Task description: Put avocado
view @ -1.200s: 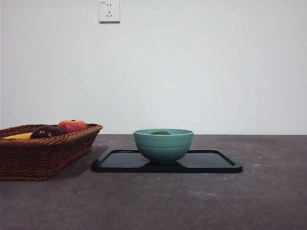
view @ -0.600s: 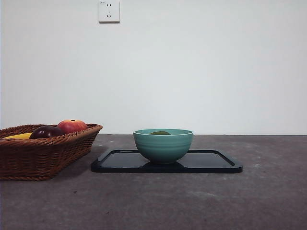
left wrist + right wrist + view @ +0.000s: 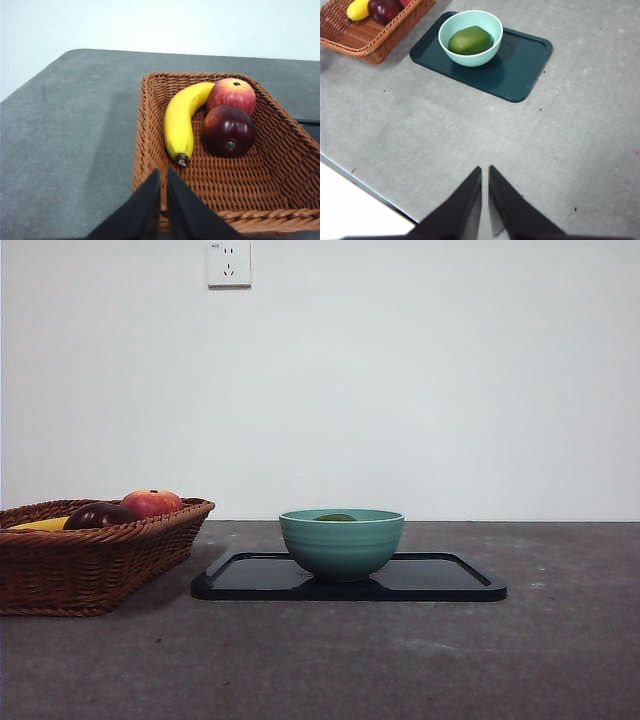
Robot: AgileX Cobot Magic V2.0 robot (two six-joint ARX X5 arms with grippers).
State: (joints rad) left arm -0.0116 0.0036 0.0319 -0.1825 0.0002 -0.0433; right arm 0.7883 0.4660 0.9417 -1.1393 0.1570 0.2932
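No change is noted since earlier frames: avocado (image 3: pixel 469 40) rests in bowl (image 3: pixel 487 50) on tray (image 3: pixel 520 70); both pincers (image 3: pixel 163 182) (image 3: pixel 485 180) are closed, empty; placement judged done.

text: none legible | sticker (image 3: pixel 230 145) on dark red fruit (image 3: pixel 229 130): unreadable

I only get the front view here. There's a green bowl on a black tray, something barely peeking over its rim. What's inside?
Observer: An avocado, lying in the bowl.
Operator: And the basket, just those two round fruits?
Observer: No, a banana lies beside them.
Operator: Where are the robot's hands?
Observer: Both pulled back. The left tool is over the basket's near rim, the right tool over bare table; neither holds anything.
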